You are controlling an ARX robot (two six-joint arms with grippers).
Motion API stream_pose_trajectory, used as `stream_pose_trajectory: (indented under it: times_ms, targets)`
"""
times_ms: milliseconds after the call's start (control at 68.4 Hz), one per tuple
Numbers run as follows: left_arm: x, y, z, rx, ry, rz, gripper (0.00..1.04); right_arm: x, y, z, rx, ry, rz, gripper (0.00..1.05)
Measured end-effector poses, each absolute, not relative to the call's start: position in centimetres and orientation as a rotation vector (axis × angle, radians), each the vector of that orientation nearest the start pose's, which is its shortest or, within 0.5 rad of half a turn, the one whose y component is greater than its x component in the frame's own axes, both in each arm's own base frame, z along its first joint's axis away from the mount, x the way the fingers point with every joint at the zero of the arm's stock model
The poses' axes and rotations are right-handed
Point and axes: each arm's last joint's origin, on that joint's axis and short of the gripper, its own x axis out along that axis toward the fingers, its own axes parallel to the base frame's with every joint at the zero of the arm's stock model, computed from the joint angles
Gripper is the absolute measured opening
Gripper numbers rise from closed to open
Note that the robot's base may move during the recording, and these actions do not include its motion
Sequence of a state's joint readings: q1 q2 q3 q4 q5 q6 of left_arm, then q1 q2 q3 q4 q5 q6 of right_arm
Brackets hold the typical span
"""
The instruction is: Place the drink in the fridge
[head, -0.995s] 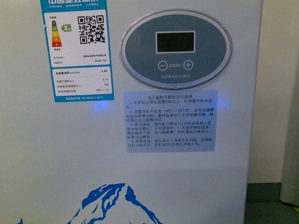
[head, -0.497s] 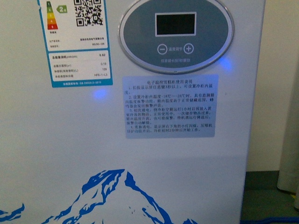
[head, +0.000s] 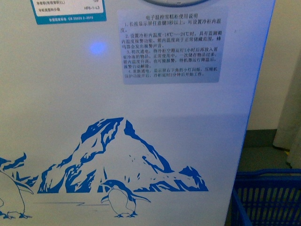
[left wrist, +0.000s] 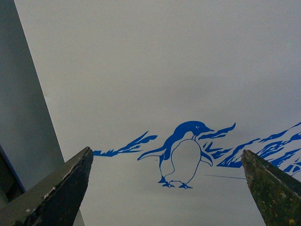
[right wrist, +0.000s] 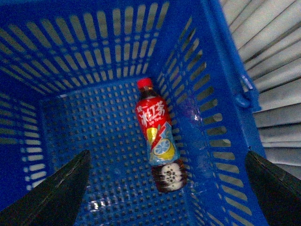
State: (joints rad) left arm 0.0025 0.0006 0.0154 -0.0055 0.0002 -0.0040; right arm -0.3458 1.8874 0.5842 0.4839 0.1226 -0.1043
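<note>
The right gripper (right wrist: 168, 152) hangs with its jaws spread wide and nothing between them, looking straight down into a blue basket (right wrist: 94, 61). The drink (right wrist: 156, 136) lies on its side on the basket's perforated floor, clear of the jaws and untouched. It rests close beside one slotted side wall, its red cap (right wrist: 145, 84) toward the corner where two walls meet and its dark base at the other end. The red label (right wrist: 151, 113) with white characters faces up, and below it there is a patch of yellow and pale blue. Beyond that wall of the basket is a pale ribbed surface (right wrist: 273, 70); I cannot tell what it is.

The left gripper (left wrist: 166, 150) is just as wide open and just as empty. It faces the white side of the fridge (left wrist: 141, 70), with a blue penguin (left wrist: 183, 155) from the decal showing in the gap between its jaws.

From the robot's own front camera neither arm shows. The fridge (head: 56, 94) fills nearly all of it. A printed instruction sheet (head: 171, 47) sits at about 12 o'clock, a blue glow (head: 97, 47) at 11 o'clock and a blue-edged label (head: 68, 12) in the corner beyond it. The blue mountain (head: 117, 155) stands at the centre with another penguin (head: 120, 197) at 6 o'clock. The basket's rim (head: 268, 175) pokes in at about 4 o'clock, just beside the fridge's edge, on a dark floor (head: 263, 155)
</note>
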Motion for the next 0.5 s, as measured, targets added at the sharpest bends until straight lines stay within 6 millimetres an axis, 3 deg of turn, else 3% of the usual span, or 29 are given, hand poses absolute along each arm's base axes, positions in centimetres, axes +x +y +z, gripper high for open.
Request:
stream_pose_trajectory:
  times_ms: [234, 497]
  targets:
    - [9.7, 0.0, 16.8, -0.004, -0.009, 0.002, 0.97, 30.7, -9.5, -2.2, -0.207, 1.032, -0.411, 0.98]
    - [9.7, 0.0, 16.8, -0.004, -0.009, 0.002, 0.97, 34.1, -10.3, -9.7, -0.317, 1.173, -0.427, 0.98]
